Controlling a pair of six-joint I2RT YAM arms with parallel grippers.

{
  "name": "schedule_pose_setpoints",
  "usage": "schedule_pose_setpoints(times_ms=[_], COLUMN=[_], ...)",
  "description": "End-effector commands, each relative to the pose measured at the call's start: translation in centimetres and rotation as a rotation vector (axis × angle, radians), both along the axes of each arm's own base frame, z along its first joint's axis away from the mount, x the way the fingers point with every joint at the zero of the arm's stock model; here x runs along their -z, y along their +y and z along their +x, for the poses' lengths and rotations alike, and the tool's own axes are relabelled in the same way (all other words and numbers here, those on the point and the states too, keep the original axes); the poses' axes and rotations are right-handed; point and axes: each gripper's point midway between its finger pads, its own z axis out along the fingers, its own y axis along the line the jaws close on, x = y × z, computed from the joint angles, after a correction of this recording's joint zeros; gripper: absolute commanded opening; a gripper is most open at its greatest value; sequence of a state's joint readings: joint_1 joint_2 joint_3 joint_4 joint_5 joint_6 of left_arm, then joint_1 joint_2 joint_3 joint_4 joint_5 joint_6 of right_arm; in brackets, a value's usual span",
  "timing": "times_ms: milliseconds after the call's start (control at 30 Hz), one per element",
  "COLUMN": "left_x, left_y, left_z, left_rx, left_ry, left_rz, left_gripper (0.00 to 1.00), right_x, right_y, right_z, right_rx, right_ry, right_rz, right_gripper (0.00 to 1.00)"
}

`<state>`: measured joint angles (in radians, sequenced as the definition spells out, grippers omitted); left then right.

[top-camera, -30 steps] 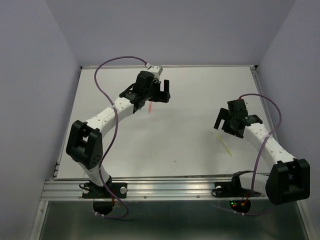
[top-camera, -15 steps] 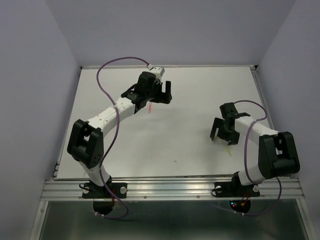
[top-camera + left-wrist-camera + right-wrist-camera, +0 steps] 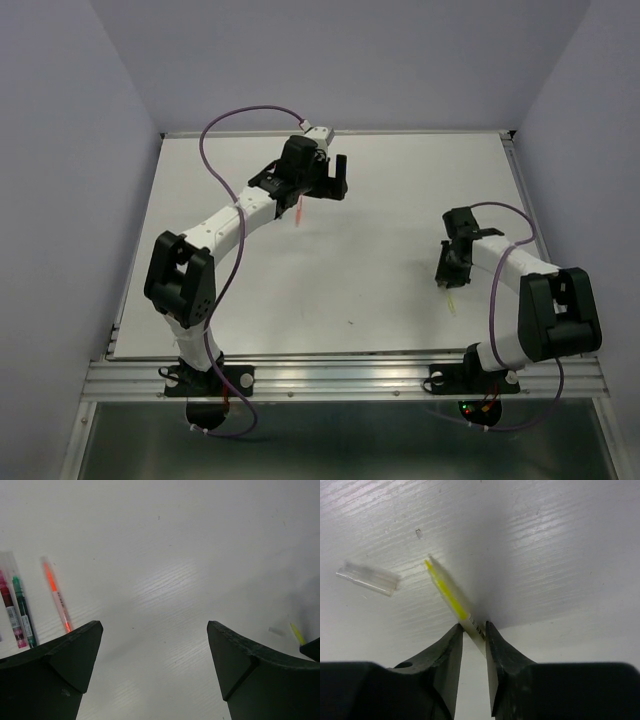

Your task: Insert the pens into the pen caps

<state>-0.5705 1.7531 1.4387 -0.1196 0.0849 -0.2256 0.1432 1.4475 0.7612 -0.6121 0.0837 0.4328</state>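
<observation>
Looking at your right tool point(image 3: 474, 627), you have it closing around the pale yellow pen point(image 3: 447, 592), which lies flat on the table point(image 3: 560, 540), a clear cap point(image 3: 368, 578) near its far end. Your left tool point(image 3: 154, 626) hangs spread wide above the table, close to the orange pen point(image 3: 57, 600), green pen point(image 3: 22, 611) and dark red pen point(image 3: 10, 611)

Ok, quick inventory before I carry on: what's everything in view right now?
yellow pen: one, pale yellow, right side
pen cap: one, clear, beside that pen's tip, not touching
orange pen: one, orange, left half, far side
green pen: one, green, beside the orange pen
red pen: one, dark red, beside the green pen
table: one, white, under everything
left end effector: one, black, open, empty
right end effector: one, black, closing around the yellow pen
</observation>
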Motion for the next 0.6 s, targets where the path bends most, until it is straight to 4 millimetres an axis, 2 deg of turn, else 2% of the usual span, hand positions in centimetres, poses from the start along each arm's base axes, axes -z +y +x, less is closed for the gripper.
schedule_pose_setpoints(times_ms=[0,100,200,333,367,400,467,500,567], left_x=[-4.3,-5.0,-5.8,-5.6,-5.6,-5.4,-5.0,-4.7,-3.7], left_y=[-0.5,-0.8,-1.2,-2.2,-2.6,-3.2,-4.1,-5.1,-6.2], left_z=[1.1,1.3,1.6,1.4,1.3,1.0,0.5,-0.2,-0.9], left_rx=[0.004,0.02,0.037,0.055,0.058,0.052,0.052,0.041,0.031], left_ry=[-0.108,-0.128,-0.141,-0.128,-0.121,-0.1,-0.072,-0.041,0.0], left_rz=[-0.02,-0.02,-0.026,-0.041,-0.048,-0.063,-0.085,-0.114,-0.127], left_gripper=[0.99,0.99,0.99,0.99,0.99,0.99,0.99,0.99,0.99], right_x=[1.3,1.4,1.4,-0.3,-1.1,-3.0,-5.5,-8.1,-10.8], right_y=[1.1,1.0,0.9,0.3,0.2,0.0,-0.2,-0.2,-0.8], right_z=[-1.9,-2.3,-2.6,-1.2,-0.5,1.0,2.5,3.9,4.8], right_rx=[-0.015,-0.008,0.002,0.02,0.023,0.029,0.029,0.032,0.037], right_ry=[0.06,0.067,0.063,-0.029,-0.063,-0.14,-0.227,-0.315,-0.404], right_rz=[0.067,0.063,0.063,0.031,0.024,0.013,0.006,0.009,-0.02], right_gripper=[0.29,0.2,0.16,0.01,0.01,0.01,0.01,0.01,0.01])
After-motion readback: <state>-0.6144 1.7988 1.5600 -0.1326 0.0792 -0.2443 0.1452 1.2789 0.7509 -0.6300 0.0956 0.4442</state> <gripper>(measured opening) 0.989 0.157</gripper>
